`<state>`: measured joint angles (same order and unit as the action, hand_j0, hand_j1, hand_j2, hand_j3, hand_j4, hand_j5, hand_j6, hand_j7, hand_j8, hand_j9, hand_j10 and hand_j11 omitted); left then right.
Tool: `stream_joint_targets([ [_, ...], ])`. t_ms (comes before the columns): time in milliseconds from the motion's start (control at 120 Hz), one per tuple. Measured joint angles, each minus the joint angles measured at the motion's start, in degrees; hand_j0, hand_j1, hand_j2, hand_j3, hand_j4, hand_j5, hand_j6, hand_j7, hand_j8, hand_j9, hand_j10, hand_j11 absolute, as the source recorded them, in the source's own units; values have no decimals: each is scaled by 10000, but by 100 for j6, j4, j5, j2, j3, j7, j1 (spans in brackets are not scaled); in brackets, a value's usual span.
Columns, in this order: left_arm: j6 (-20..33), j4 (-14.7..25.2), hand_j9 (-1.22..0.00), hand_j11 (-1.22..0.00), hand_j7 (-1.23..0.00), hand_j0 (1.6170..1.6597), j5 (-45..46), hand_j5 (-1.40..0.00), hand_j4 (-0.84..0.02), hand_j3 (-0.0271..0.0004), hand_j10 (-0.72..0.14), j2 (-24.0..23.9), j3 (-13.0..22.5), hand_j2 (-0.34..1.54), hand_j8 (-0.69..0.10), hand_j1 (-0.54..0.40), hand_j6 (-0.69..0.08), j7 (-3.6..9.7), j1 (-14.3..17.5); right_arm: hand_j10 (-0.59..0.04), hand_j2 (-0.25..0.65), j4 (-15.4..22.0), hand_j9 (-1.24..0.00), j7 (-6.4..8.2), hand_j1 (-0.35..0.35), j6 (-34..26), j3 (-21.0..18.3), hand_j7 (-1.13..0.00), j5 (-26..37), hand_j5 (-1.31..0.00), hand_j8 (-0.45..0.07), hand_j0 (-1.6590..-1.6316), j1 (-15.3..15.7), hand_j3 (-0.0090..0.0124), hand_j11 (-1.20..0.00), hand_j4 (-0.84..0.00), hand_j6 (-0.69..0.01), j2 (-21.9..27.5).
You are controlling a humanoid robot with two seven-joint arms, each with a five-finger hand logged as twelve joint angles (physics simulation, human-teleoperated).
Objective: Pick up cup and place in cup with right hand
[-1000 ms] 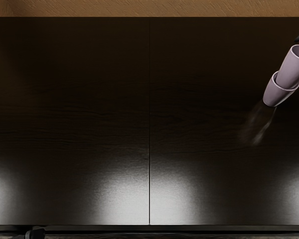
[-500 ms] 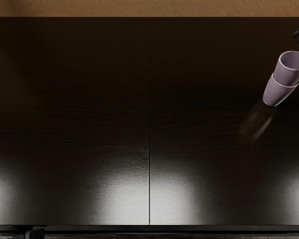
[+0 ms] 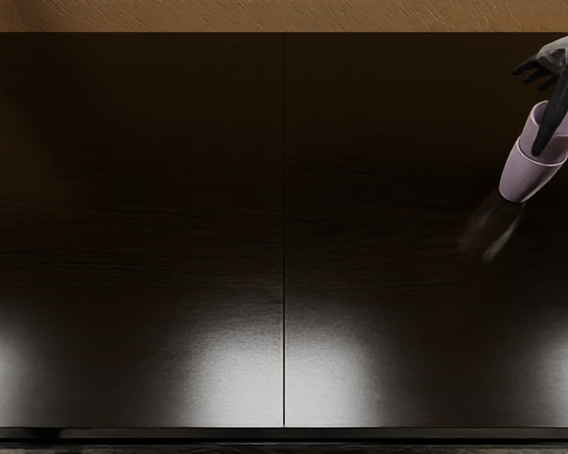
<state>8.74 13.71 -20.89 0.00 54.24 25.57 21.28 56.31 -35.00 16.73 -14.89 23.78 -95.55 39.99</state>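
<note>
In the head view, the tapered, pale mauve upper cup (image 3: 566,134) is now seated slightly deeper in the matching lower cup (image 3: 523,180) on the dark wood-grained table (image 3: 170,189). More of the grey, black-fingered right hand (image 3: 561,59) is shown, its fingers loosely spread, nothing gripped; release is probably achieved. Smooth walls and thin, lighter rims are seen on both cups.

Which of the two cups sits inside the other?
The upper cup, its rim overlapped by the right hand; the lower cup surrounds its bottom part.
</note>
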Motion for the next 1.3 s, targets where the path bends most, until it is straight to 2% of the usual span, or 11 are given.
stream_joint_targets([
  [125,77,-12,-3,-2,-4,16581,4,-4,29,-1,-36,0,12,-13,-26,3482,2,6,-199,-419,-64,29,-506,0,-3035,238,167,-502,-216,-508,-434,-16581,-8,0,-504,-429,-446,-32],
  [333,106,-39,-2,-1,-2,16581,7,-3,1,0,-22,0,-20,-1,-21,3491,-11,9,-1016,-320,-55,53,-383,0,-3145,500,503,-380,-579,-385,-332,-16581,-12,0,-382,-329,-343,-176],
  [433,109,-54,-1,0,-1,16581,6,-1,3,0,-11,0,-31,-2,-10,3489,-4,9,-1421,-297,-52,208,-356,0,-3169,648,659,-353,-903,-358,-308,-16581,60,0,-355,-305,-318,-191],
  [542,110,-64,-1,-1,-1,16581,6,-2,-4,0,-12,0,-178,1,-12,3490,-9,9,-1563,-282,-53,417,-339,0,-3184,811,977,-336,-1089,-340,-293,-16581,217,0,-338,-291,-303,-166],
  [650,111,-68,-1,0,-1,16581,6,-2,-5,0,-9,0,-357,2,-10,3491,-9,9,-1603,-272,-53,863,-328,0,-3192,907,1522,-326,-1194,-329,-282,-16581,498,0,-327,-280,-290,-3],
  [725,111,-69,-1,0,-1,16581,6,-1,-4,0,-7,0,-409,1,-8,3490,-7,9,-1601,-269,-53,1291,-325,0,-3194,1041,1868,-323,-1517,-326,-278,-16581,738,0,-324,-276,-286,200],
  [825,111,-70,0,0,-1,16581,6,-1,-3,0,-5,0,-440,0,-6,3490,-5,9,-1601,-296,-60,2007,-363,0,-3158,1500,2261,-362,-2442,-365,-303,-16581,1051,0,-363,-302,-310,809],
  [908,111,-70,0,0,0,16581,5,0,1,0,0,0,-450,-1,0,3489,1,9,-1605,-321,-64,2601,-401,0,-3123,1682,2412,-400,-3068,-402,-327,-16581,1226,0,-401,-326,-332,1220],
  [1017,111,-70,0,0,0,16581,5,0,1,0,0,0,-456,-1,1,3489,1,9,-1600,-361,-73,3136,-458,0,-3070,1777,2491,-457,-3725,-458,-365,-16581,1345,0,-457,-364,-368,1509],
  [1108,111,-70,0,0,0,16581,6,0,-1,0,-1,0,-457,-1,-2,3490,-1,9,-1600,-382,-80,3382,-488,0,-3040,1808,2512,-488,-4091,-489,-384,-16581,1531,0,-488,-384,-386,1764],
  [1300,111,-69,0,0,0,16581,5,0,1,-1,1,0,-466,-1,1,3490,1,9,-1600,-409,-87,3540,-531,0,-2999,1829,2489,-533,-4321,-532,-407,-16581,1901,0,-531,-405,-404,2906],
])
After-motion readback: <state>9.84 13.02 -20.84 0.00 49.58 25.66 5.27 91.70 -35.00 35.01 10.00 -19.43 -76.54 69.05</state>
